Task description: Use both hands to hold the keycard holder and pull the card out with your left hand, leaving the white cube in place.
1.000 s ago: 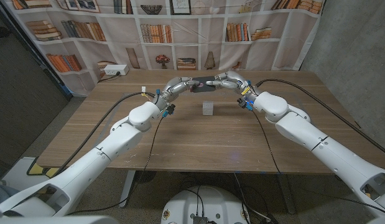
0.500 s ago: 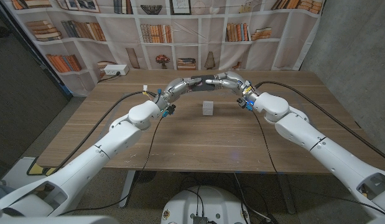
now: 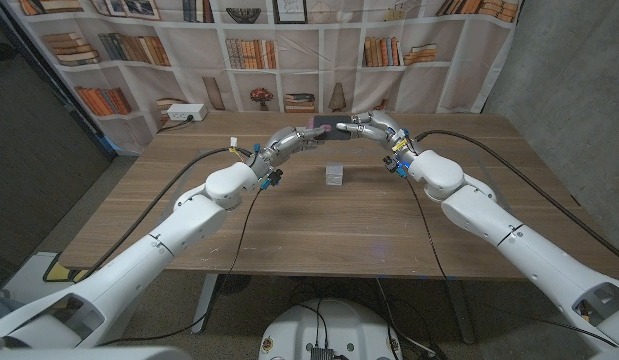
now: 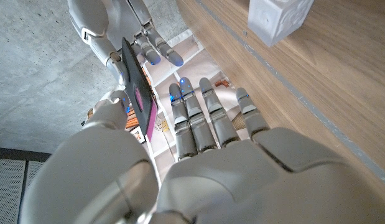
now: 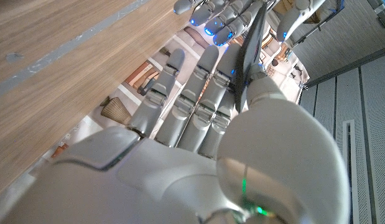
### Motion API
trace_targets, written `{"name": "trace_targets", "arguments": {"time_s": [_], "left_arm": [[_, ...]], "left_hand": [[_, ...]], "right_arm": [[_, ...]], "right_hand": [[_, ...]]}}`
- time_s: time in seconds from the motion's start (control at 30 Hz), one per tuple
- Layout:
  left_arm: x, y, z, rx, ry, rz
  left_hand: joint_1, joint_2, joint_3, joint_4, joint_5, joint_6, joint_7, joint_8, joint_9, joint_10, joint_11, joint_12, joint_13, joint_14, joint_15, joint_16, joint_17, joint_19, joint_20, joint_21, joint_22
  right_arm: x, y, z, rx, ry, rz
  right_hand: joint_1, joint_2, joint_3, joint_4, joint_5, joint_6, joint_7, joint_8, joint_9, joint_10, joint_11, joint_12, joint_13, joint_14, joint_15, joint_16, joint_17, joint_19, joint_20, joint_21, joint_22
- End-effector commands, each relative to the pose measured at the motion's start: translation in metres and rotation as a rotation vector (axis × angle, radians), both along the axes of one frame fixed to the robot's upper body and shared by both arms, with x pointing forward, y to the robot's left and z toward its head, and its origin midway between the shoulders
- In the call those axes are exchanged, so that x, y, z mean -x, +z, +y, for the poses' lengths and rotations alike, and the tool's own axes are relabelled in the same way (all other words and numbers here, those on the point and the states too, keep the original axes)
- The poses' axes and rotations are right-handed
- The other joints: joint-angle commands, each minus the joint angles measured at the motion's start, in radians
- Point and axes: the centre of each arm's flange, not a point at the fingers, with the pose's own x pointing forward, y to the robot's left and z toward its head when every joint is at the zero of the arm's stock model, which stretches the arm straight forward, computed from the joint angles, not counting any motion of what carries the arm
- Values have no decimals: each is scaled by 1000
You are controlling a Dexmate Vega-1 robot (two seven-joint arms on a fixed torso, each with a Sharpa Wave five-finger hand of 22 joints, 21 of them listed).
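Right hand (image 3: pixel 289 140) (image 3: pixel 374 126) gripping keycard holder (image 4: pixel 131 71), magenta card (image 4: pixel 144 104), print seemingly unreadable

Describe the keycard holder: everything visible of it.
The keycard holder is a thin, flat, dark sleeve, seemingly plastic, held in the air above the far part of the table, beyond the white cube. In the left wrist view it shows edge-on, with a magenta card sticking out of one end. The left hand is open around the card end and the right hand grips the other end.
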Motion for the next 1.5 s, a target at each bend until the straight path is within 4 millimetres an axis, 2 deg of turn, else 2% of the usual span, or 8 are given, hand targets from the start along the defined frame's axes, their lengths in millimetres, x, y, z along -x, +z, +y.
{"name": "trace_targets", "arguments": {"time_s": [0.03,0.17,0.2,0.3,0.67,0.77,0.83,1.5], "left_arm": [[1,-2,6,73,-9,12],[-2,-5,8,115,-11,32],[-3,-6,8,122,-12,35],[-4,-6,8,125,-16,37],[-5,-7,6,125,-18,41],[-5,-7,5,127,-13,40],[-4,-6,4,125,-16,38],[-6,-3,4,121,-22,40]], "left_hand": [[18,34,19,-3,0,46,1,9,0,50,-9,19,-11,51,-28,13,-2,34,0,13,5],[37,47,35,-12,3,87,1,14,-2,100,-11,31,-24,98,-57,18,-6,69,-9,22,4],[41,49,38,-14,4,92,-4,12,-2,115,-15,34,-29,112,-72,18,-6,77,-16,23,4],[39,55,43,-12,4,118,-11,15,-3,139,-15,37,-38,157,-87,24,-6,97,-37,26,3],[34,47,39,-12,2,113,-12,7,-4,136,-19,31,-45,163,-79,18,-7,97,-43,23,3],[34,47,41,-13,2,91,-28,-7,-3,101,-27,14,-48,146,-74,4,-7,93,-34,18,3],[37,46,42,-15,2,88,-28,-9,-3,100,-28,14,-48,140,-74,0,-7,91,-31,16,3],[70,63,65,-32,5,114,-27,-6,-2,127,-28,18,-56,150,-76,-4,-8,92,-31,13,3]], "right_arm": [[-3,-2,-8,-27,-66,-35],[-2,-3,-10,-39,-64,-38],[-2,-3,-11,-39,-63,-39],[-1,-3,-11,-37,-63,-43],[1,-5,-13,-42,-54,-35],[2,-6,-14,-52,-55,-31],[2,-7,-14,-52,-55,-31],[0,-7,-13,-50,-54,-26]], "right_hand": [[8,17,2,4,1,-1,-4,0,3,2,-6,-1,4,-3,-5,-1,3,2,10,-5,2],[7,16,0,5,1,-2,-6,0,4,1,-6,-2,3,-3,-5,-1,4,0,12,-7,2],[7,17,0,5,1,-2,-5,0,4,2,-7,-1,4,-3,-5,-1,4,0,13,-8,2],[7,18,0,6,0,-1,-6,0,5,2,-11,-1,5,-3,-5,-1,4,-7,15,-11,2],[7,17,-2,6,0,1,-11,0,5,1,-12,1,9,-15,-6,-5,4,-15,23,-16,3],[7,18,-3,7,0,1,-11,-1,5,-2,-12,0,9,-16,-6,-5,4,-18,23,-18,3],[8,17,-3,6,0,1,-12,-1,4,-2,-13,1,10,-19,-7,-6,3,-17,25,-18,3],[9,19,-5,7,-1,3,-13,-4,3,3,-12,2,8,-22,-7,-3,5,-20,31,-21,4]]}}
